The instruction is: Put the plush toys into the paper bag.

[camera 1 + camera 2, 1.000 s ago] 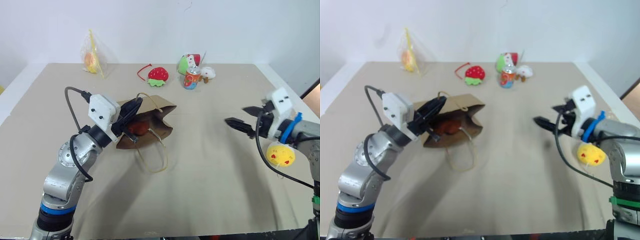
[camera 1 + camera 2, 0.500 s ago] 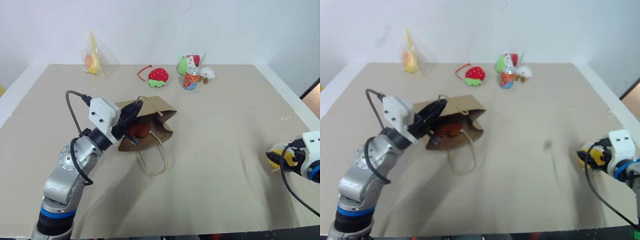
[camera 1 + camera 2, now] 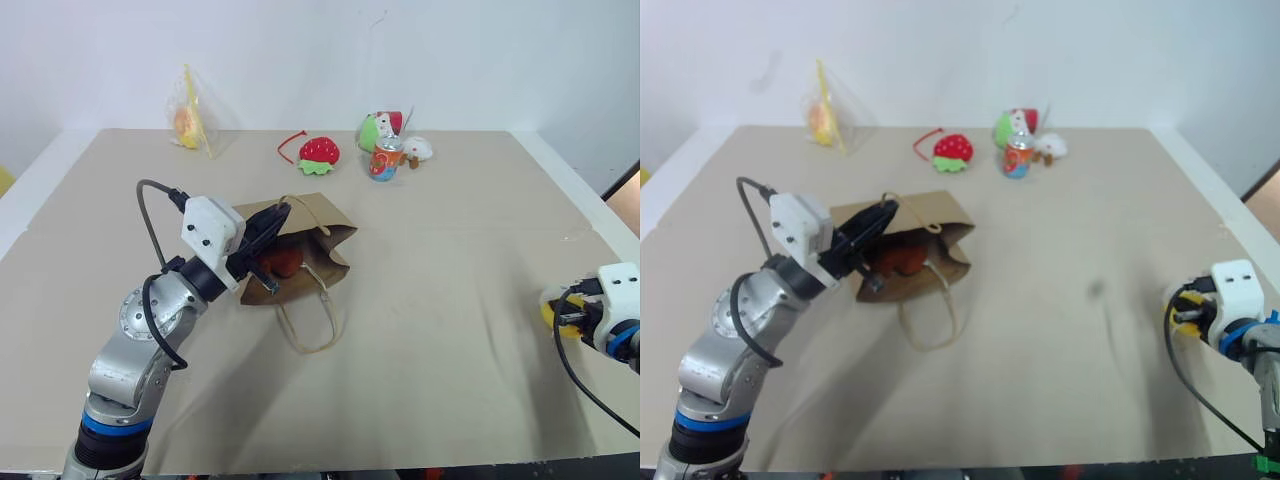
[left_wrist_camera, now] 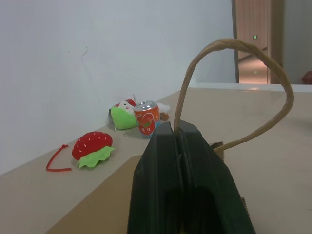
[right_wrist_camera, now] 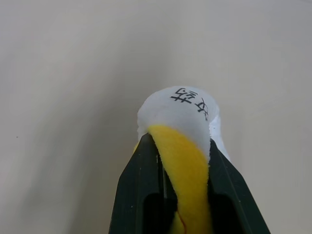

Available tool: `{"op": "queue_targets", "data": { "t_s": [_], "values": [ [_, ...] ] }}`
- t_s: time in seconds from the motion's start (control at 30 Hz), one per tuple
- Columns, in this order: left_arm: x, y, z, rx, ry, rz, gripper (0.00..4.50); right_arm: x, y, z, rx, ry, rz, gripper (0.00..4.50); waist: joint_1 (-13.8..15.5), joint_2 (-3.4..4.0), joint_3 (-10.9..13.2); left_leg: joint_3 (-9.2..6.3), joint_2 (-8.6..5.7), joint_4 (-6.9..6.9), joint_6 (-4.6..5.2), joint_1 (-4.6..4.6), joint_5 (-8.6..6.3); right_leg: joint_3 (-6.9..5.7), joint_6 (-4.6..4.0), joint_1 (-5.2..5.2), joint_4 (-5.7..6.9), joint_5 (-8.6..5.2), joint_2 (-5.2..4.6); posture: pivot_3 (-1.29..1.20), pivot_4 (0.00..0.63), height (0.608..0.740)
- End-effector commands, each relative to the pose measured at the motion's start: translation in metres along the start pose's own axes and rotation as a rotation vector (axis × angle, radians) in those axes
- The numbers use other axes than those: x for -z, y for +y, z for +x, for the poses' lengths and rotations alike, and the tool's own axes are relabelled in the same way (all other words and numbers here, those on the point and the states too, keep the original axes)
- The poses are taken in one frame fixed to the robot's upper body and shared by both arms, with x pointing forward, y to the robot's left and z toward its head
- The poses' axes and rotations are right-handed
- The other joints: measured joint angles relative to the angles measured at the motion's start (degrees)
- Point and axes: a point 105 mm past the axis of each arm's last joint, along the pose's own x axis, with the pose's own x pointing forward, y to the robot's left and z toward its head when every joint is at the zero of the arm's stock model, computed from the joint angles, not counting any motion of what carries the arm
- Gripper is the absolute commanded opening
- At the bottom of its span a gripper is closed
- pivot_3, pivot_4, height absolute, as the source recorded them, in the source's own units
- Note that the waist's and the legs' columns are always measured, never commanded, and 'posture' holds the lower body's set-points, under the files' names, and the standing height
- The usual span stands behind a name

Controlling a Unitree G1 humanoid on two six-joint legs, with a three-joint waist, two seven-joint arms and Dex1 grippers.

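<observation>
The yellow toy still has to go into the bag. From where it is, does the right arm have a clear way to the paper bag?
Probably yes. The right gripper is shut on the yellow toy, and only bare table lies before the paper bag, held by the left gripper.

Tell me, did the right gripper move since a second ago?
Yes. The right gripper dropped from above the table toward its right edge, onto the yellow plush toy.

Brown paper bag, yellow toy (apparently white-tagged).
</observation>
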Motion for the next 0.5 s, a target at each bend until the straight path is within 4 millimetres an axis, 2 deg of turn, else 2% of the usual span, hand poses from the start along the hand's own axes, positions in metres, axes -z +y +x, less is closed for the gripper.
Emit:
{"op": "queue_targets", "data": {
  "t_s": [0.03,0.1,0.17,0.2,0.23,0.3,0.4,0.5],
  "values": [
    [-0.014,0.003,0.001,-0.007,-0.052,0.036,0.00,-0.041,0.046,-0.009,-0.265,-0.106,-0.052,0.17,-0.09,0.03,0.02,0.00,0.01,0.00,0.00,0.01,0.00,0.00,0.00,0.00,0.00,0.00,0.01,0.00,0.150,0.740],
    [-0.016,0.005,0.002,-0.015,-0.061,0.046,0.00,-0.071,0.082,-0.017,-0.450,-0.182,-0.072,0.17,-0.43,0.07,0.03,-0.01,0.04,-0.03,0.00,0.06,0.00,0.02,0.00,-0.01,0.01,0.01,0.09,0.00,0.150,0.740],
    [-0.018,0.009,0.003,-0.030,-0.072,0.060,0.00,-0.102,0.130,-0.027,-0.657,-0.258,-0.110,0.17,-1.00,0.09,0.08,-0.04,0.07,-0.03,0.00,0.07,0.00,0.02,0.00,-0.01,0.01,0.01,0.14,0.00,0.150,0.740],
    [-0.019,0.010,0.004,-0.034,-0.075,0.067,0.00,-0.112,0.150,-0.030,-0.732,-0.283,-0.131,0.17,-0.92,0.08,0.08,-0.22,0.07,-0.03,0.00,0.09,0.00,0.00,-0.03,0.03,0.01,0.03,0.37,0.00,0.150,0.740],
    [-0.021,0.012,0.006,-0.043,-0.082,0.076,0.00,-0.123,0.178,-0.032,-0.823,-0.323,-0.155,0.17,-0.91,0.05,0.08,-0.30,0.09,-0.04,-0.01,0.06,0.00,-0.07,-0.06,0.06,0.01,0.01,0.40,0.00,0.150,0.740],
    [-0.023,0.013,0.008,-0.053,-0.091,0.085,0.00,-0.138,0.217,-0.035,-0.934,-0.371,-0.174,0.17,-1.09,-0.05,0.11,-0.47,0.18,-0.05,-0.03,0.06,-0.01,-0.12,-0.17,0.11,0.01,-0.06,0.55,0.00,0.150,0.740],
    [-0.023,0.012,0.009,-0.057,-0.094,0.087,0.00,-0.148,0.244,-0.033,-0.986,-0.403,-0.203,0.17,-0.89,-0.02,0.12,-0.61,0.24,-0.10,-0.05,-0.08,-0.02,-0.17,-0.30,0.04,0.01,-0.14,0.57,0.00,0.150,0.740],
    [-0.024,0.012,0.008,-0.065,-0.093,0.086,0.00,-0.157,0.262,-0.025,-0.992,-0.435,-0.212,0.17,-0.52,-0.02,0.12,-0.62,0.20,-0.12,-0.05,-0.44,-0.02,-0.20,-0.30,-0.29,0.02,-0.17,0.42,0.00,0.150,0.740]
  ]
}}
